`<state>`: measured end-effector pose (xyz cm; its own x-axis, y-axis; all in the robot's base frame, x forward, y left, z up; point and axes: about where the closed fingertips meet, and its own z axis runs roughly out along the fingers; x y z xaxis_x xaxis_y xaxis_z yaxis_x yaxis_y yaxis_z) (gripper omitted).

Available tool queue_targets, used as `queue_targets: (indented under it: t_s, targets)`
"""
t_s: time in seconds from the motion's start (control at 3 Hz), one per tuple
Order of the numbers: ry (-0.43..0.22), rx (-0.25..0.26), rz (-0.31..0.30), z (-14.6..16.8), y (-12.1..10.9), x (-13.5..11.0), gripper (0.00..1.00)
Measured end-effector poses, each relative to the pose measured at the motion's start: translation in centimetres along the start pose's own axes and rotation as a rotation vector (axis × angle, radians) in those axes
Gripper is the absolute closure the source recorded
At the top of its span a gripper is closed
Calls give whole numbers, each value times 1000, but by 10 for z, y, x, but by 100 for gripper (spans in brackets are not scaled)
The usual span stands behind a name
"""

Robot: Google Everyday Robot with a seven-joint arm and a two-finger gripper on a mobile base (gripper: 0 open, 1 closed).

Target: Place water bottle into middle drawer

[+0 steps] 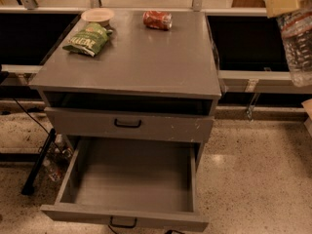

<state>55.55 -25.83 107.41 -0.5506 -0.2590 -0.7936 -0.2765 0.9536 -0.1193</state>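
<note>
Counting, we get one water bottle (297, 45) clamped in gripper (288, 5) jaws top right, one open middle drawer (131, 179), one can (157, 20) on surface (146, 60).

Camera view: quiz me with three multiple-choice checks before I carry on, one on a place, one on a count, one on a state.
1. Where is the water bottle?
A. on the floor
B. out of sight
C. in the air at the right edge, held by the gripper

2. How many things lie on the cabinet top?
A. one
B. three
C. five

3. The middle drawer is:
A. pulled out, floor bare
B. pushed shut
C. pulled out, packed full

Answers:
1 C, the bottle hangs below the gripper, off to the right of the cabinet.
2 B, a chip bag, a bowl and a soda can.
3 A, its grey floor shows with nothing on it.
</note>
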Motion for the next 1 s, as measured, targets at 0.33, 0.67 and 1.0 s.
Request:
queue_targets:
  t_s: [0.33, 0.67, 1.0]
  targets:
    - [60, -59, 72, 11, 17, 62, 100]
    - [136, -120, 62, 33, 47, 102, 100]
    - [136, -120, 62, 34, 47, 102, 100]
